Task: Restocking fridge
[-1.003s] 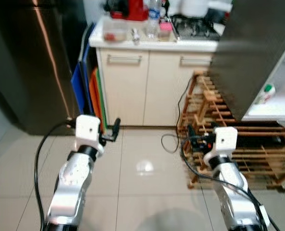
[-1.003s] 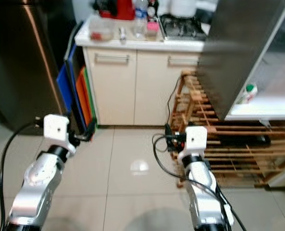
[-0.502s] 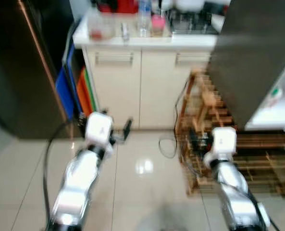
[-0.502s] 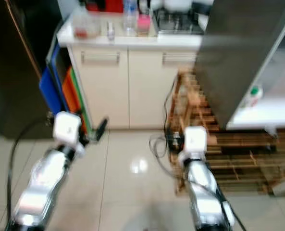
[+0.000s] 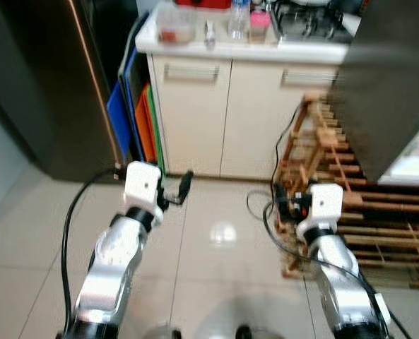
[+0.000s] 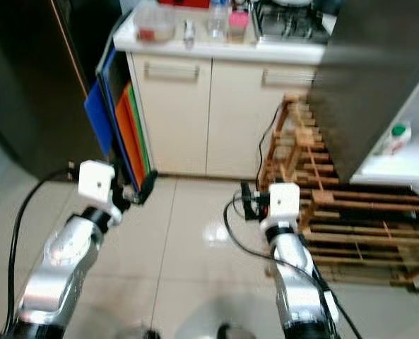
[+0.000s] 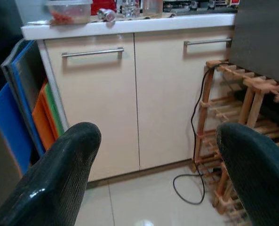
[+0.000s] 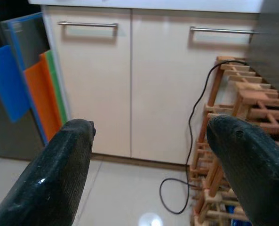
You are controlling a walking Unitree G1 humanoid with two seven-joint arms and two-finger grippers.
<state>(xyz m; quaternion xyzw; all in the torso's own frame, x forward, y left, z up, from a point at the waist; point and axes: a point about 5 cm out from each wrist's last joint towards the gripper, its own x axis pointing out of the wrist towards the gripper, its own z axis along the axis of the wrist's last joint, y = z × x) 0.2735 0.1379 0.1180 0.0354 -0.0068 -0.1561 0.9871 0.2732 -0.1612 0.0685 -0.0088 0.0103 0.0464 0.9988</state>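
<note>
The open fridge's side wall stands at the right as a dark grey panel. Its white shelf holds a green-capped bottle [image 6: 395, 137]. On the white counter [image 5: 237, 51] sit a clear tub with red food [image 5: 175, 28], a small metal can [image 5: 208, 31], a water bottle [image 5: 237, 10] and a pink cup [image 5: 259, 19]. My left gripper [image 5: 177, 192] is held out over the tiled floor, open and empty, its fingers [image 7: 59, 174] wide apart. My right gripper [image 6: 246, 203] hovers by the wooden rack, also open, with nothing between its fingers [image 8: 245, 155].
A cream two-door cabinet [image 5: 223, 120] faces me. Blue, orange and green boards [image 5: 135, 116] lean between it and a tall dark steel appliance [image 5: 46, 85]. A low wooden rack [image 5: 340, 176] fills the right, with a black cable [image 5: 260, 205] looped on the floor. A stove [image 5: 311, 18] is on the counter.
The camera has swung, so the whole scene has shifted to the right and sharpened. Both arms stay held out in front with open fingers.
</note>
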